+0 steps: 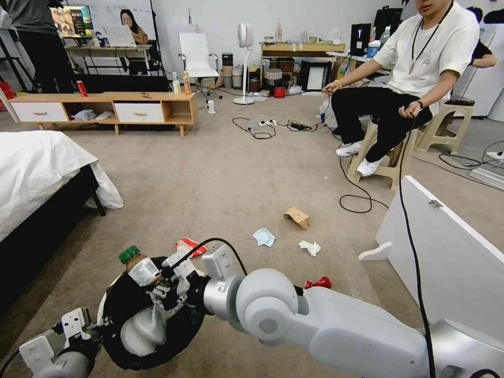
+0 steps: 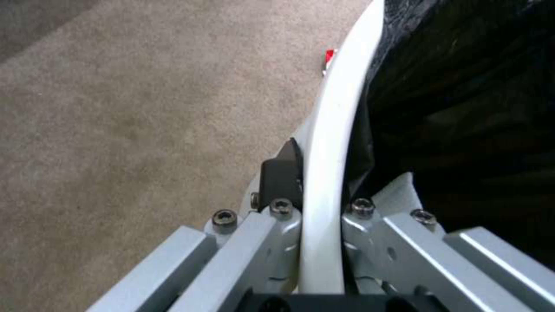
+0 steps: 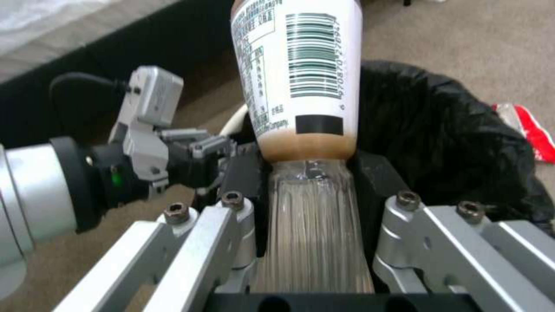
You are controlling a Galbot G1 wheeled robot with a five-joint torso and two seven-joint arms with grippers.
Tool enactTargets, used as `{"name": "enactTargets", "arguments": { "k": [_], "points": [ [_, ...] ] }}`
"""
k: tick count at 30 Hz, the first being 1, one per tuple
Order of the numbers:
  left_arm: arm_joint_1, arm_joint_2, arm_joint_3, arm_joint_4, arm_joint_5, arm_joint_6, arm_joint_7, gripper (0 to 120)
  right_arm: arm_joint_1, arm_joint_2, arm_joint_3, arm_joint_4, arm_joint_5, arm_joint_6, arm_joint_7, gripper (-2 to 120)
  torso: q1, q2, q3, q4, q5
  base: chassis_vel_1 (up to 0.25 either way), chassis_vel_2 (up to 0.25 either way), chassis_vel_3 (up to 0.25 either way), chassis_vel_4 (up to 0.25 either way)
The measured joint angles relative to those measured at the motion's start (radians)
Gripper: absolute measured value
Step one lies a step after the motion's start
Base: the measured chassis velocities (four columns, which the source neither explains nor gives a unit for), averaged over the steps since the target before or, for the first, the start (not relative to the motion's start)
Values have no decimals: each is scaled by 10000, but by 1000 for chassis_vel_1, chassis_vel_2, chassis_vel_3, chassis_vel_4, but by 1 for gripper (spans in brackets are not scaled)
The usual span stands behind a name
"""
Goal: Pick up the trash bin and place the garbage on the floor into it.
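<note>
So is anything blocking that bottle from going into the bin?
Nothing visible does. The right tool grips the bottle directly over the trash bin, whose black-lined opening lies just beneath it. The left tool clamps the bin's rim at one side, off the bottle's path.

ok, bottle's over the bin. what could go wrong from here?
1. The right gripper holds the bottle capped end near the bin rim; released there, it might tip out onto the carpet.
2. The left gripper pinches only the thin rim; the bin may tilt or slip.
3. The packet lies right beside the bin and could get covered.
</note>
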Motion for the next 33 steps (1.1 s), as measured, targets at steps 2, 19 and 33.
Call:
{"name": "enactTargets", "arguments": {
  "k": [2, 19, 33],
  "points": [
    [-1, -24, 3, -12, 2, 0, 2, 2, -48, 109, -118, -85, 62, -121, 174, 26, 0, 0, 0, 1, 0, 0, 0, 0, 0],
    [-4, -76, 61, 18, 60, 0, 57, 2, -523, 212, -462, -903, -422, -133, 154, 26, 0, 0, 0, 1, 0, 0, 0, 0, 0],
    [-27, -88, 85, 131, 111, 0, 80, 2, -689, -86, -356, -875, -560, -226, 204, 38, 1, 0, 0, 0, 2, 0, 0, 0, 0]
  ]
}}
